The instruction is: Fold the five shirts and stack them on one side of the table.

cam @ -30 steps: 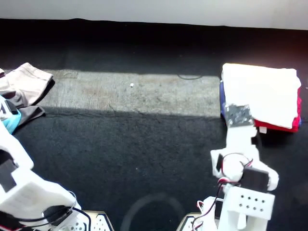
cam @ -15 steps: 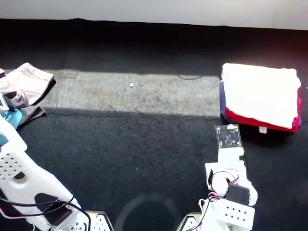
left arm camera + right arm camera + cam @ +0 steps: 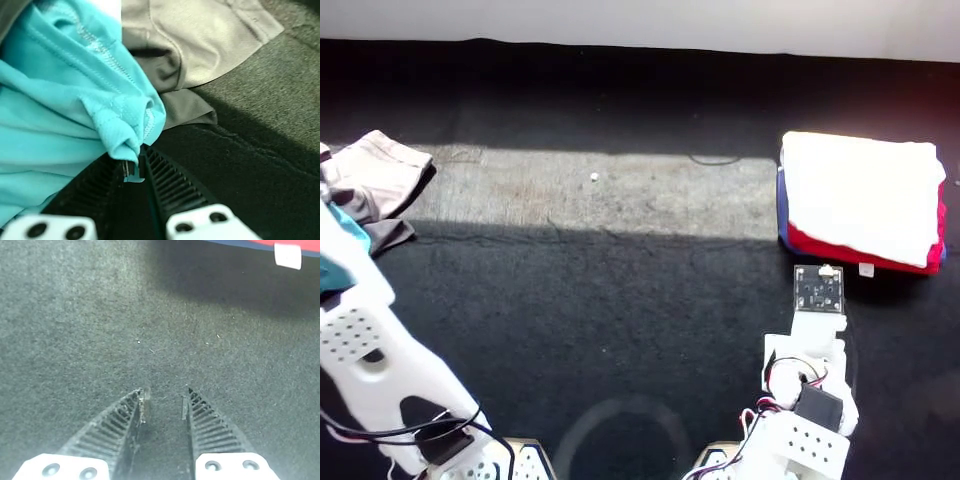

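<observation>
**Turquoise shirt pinched at the left edge**

The turquoise shirt [image 3: 60, 100] bunches at the far left edge of the high view. A fold of its hem is clamped between the closed jaws of the left gripper [image 3: 134, 167]. Touching it lies a crumpled beige-grey shirt [image 3: 382, 178], partly in the sunlit strip. At the upper right sits the folded stack [image 3: 860, 195], white over red and blue. Just below the stack's lower left corner, the right gripper [image 3: 162, 402] hangs over the black mat [image 3: 620, 310], jaws parted and holding nothing.

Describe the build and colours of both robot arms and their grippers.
The left arm and right arm are blocky white plastic with small holes, trailing black and red cables. The left gripper and right gripper have black ribbed tapering fingers on white mounts.
</observation>
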`<control>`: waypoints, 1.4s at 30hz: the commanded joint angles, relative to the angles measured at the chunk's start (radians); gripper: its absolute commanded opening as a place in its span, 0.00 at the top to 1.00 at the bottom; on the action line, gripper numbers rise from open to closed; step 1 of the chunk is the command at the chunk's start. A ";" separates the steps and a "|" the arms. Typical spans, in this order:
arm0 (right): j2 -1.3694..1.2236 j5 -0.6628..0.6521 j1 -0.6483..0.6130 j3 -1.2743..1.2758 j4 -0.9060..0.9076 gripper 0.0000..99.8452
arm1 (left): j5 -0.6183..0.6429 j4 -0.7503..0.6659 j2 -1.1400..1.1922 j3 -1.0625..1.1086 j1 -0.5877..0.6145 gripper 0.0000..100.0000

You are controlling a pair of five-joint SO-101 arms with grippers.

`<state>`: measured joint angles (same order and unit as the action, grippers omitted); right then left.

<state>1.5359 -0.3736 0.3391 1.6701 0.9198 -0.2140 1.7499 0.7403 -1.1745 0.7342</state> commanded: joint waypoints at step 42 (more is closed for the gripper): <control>0.007 -0.006 0.013 0.093 -0.047 0.89 | -0.003 0.026 -0.691 0.213 -1.152 0.99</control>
<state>1.5359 -0.3736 0.3437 1.6701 0.8907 -0.2140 1.7791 0.0898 -1.0549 -0.4427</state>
